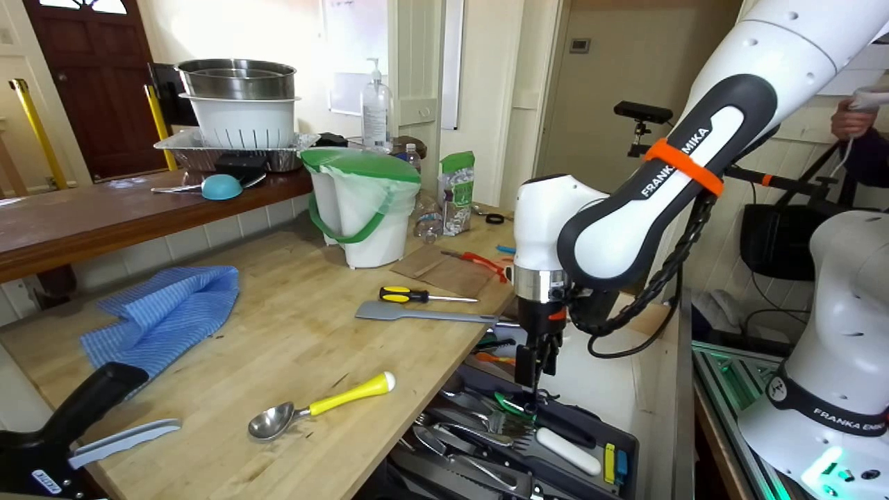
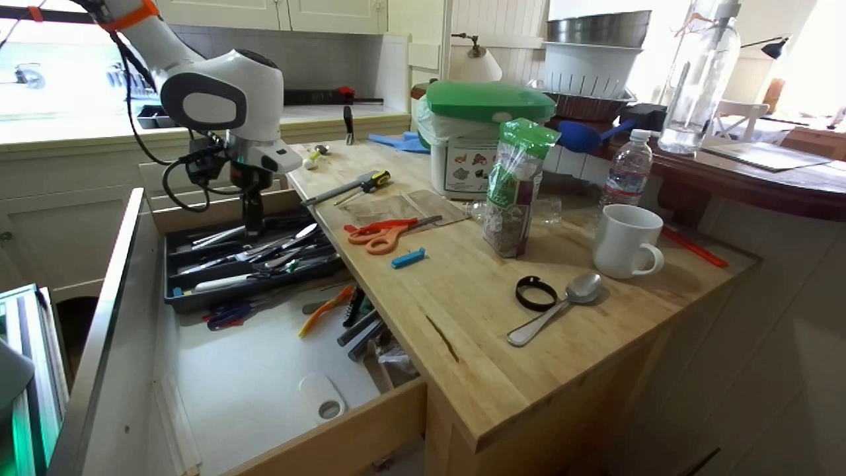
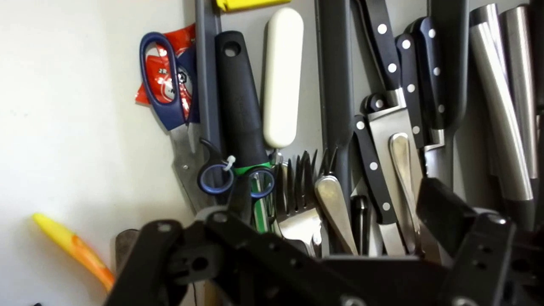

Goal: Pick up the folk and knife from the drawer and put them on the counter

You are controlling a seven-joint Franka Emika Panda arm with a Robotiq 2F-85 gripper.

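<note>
The open drawer [image 2: 244, 370] holds a dark utensil tray [image 2: 198, 303] crammed with cutlery. In the wrist view a silver fork [image 3: 299, 223] lies tines up among other silver utensils. Several black-handled knives [image 3: 374, 170] lie in the compartment beside it. In the exterior views single forks and knives are hard to tell apart in the jumble. My gripper [image 1: 536, 378] points down over the tray in both exterior views. In the wrist view its fingers [image 3: 340, 204] are apart, with nothing held between them. The wooden counter [image 1: 292, 361] runs beside the drawer.
On the counter lie a yellow-handled spoon [image 1: 354, 394], a grey spatula [image 1: 417, 314], a screwdriver [image 1: 406, 295], a blue cloth [image 1: 167, 305] and scissors [image 2: 383, 237]. A white bin [image 1: 375, 229] and a mug [image 2: 624, 241] stand there. Tray walls [image 3: 335, 63] divide the utensils.
</note>
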